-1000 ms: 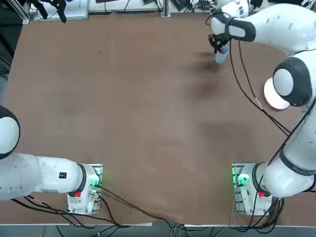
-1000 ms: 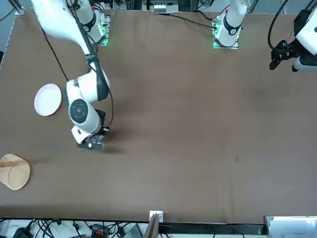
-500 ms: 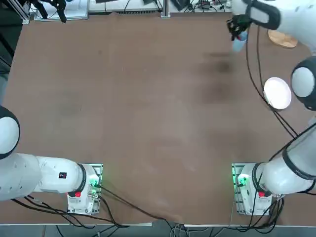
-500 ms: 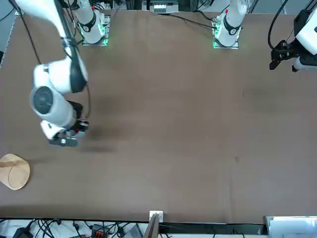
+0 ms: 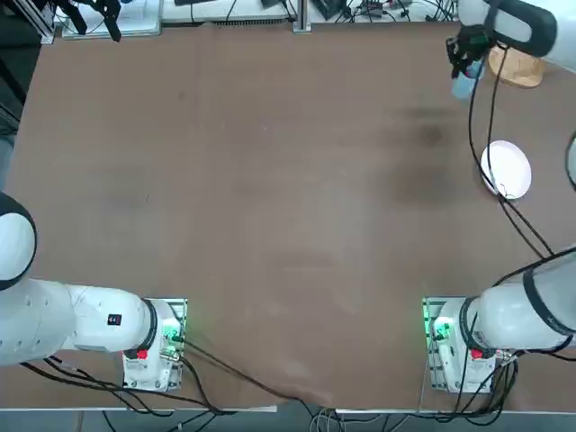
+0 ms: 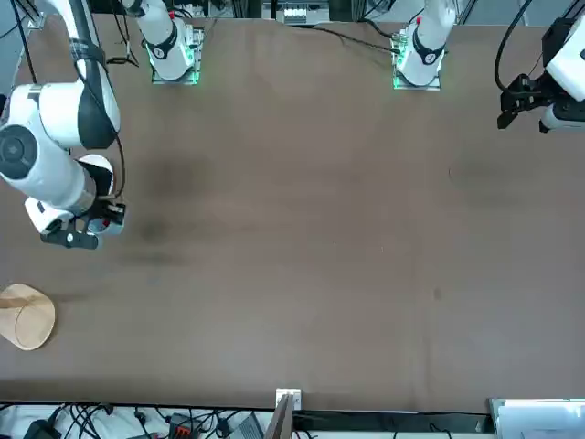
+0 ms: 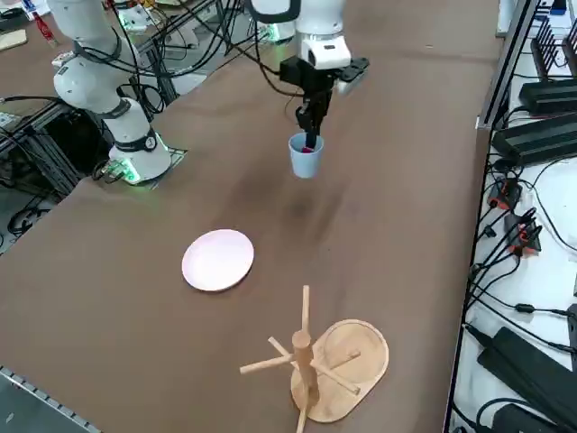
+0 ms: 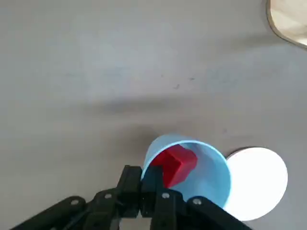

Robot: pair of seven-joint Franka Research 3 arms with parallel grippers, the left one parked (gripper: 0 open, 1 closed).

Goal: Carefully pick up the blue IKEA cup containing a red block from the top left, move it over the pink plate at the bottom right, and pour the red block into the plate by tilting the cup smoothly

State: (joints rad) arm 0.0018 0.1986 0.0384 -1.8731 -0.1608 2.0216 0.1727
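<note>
One cup (image 7: 305, 156), one red block (image 8: 175, 164) inside, is held above the table's far right corner, its wall clamped by the right gripper (image 8: 142, 178); one plate (image 7: 218, 260) is seen near the right edge.

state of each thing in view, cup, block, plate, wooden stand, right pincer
cup: held by its rim off the table, not over the plate, block not poured out
block: inside the cup
plate: flat on the table, nothing on it
wooden stand: upright on its oval base, pegs bare
right pincer: shut on the cup's rim, up above the table
</note>
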